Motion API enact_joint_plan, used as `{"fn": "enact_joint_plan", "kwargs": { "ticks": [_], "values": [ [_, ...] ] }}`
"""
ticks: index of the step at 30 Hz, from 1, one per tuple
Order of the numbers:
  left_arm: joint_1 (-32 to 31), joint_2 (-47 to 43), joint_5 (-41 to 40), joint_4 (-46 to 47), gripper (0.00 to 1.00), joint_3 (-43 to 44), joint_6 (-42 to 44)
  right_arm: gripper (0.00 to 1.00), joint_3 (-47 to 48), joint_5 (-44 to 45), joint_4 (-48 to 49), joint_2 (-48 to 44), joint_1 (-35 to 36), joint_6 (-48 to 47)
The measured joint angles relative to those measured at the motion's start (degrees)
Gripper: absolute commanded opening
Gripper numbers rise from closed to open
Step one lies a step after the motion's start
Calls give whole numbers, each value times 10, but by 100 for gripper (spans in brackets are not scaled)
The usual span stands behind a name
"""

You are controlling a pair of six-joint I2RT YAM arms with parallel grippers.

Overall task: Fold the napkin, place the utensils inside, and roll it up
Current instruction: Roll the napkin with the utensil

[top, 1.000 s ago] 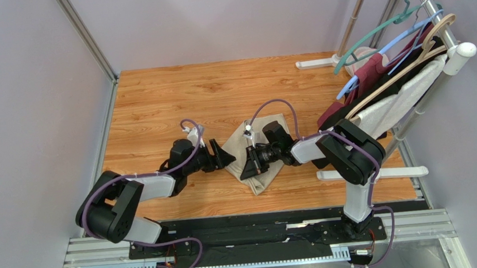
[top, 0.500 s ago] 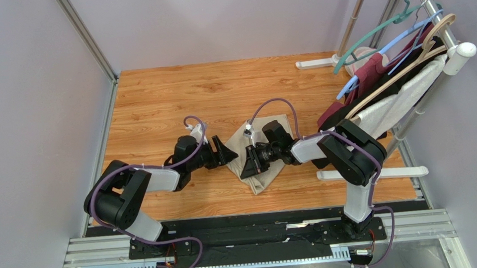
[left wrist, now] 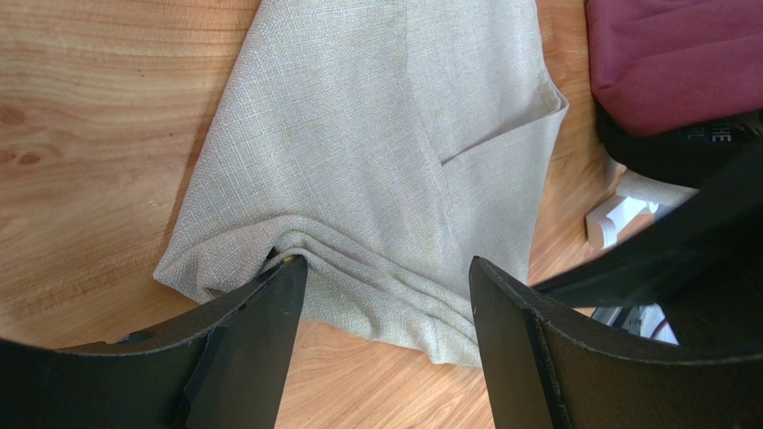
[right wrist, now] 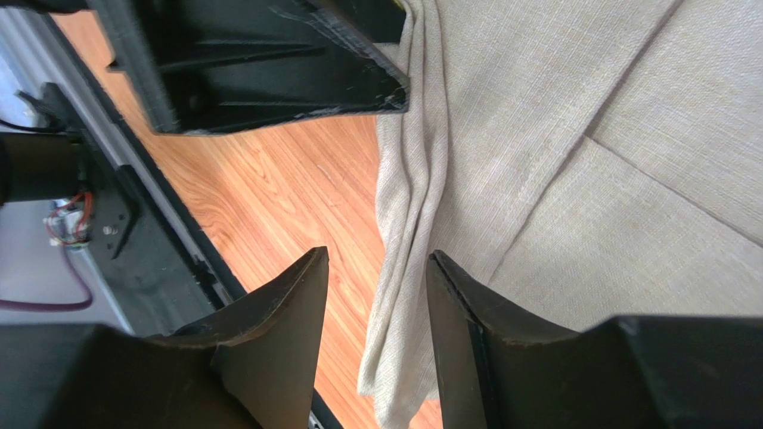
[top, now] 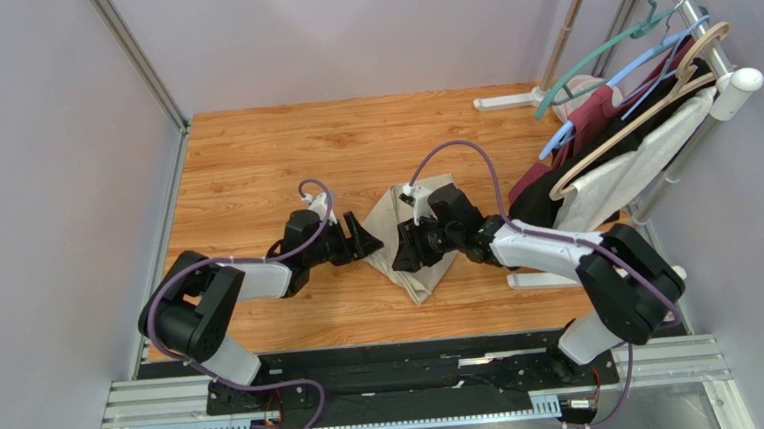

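Note:
The beige napkin (top: 411,235) lies folded on the wooden table, with a bunched, rolled edge along its near-left side (left wrist: 376,152) (right wrist: 555,170). My left gripper (top: 368,241) (left wrist: 385,290) is open at that edge, and its left fingertip (left wrist: 285,273) touches the bunched folds. My right gripper (top: 401,250) (right wrist: 376,268) hangs open over the same edge from the other side. Cloth shows in the gap between its jaws, but they are not pressing it. The left gripper's finger (right wrist: 269,63) shows at the top of the right wrist view. The utensils are hidden.
A clothes rack (top: 659,93) with hangers and maroon and white garments stands at the right. A maroon garment (left wrist: 681,54) hangs close to the napkin. White rack feet (top: 507,100) (left wrist: 618,214) rest on the table. The black base rail (right wrist: 125,232) runs along the near edge.
My right gripper has opened and let go of the napkin, and its arm has swung its elbow out to the right. The left gripper has barely moved, still at the napkin's edge.

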Motion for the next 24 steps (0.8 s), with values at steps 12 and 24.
{"fn": "enact_joint_plan", "kwargs": {
  "ticks": [12, 24],
  "values": [
    [0, 16, 5, -32, 78, 31, 2, 49, 1, 355, -113, -95, 233, -63],
    [0, 16, 8, -36, 78, 32, 3, 48, 33, 588, -181, 10, 351, -96]
  ]
}}
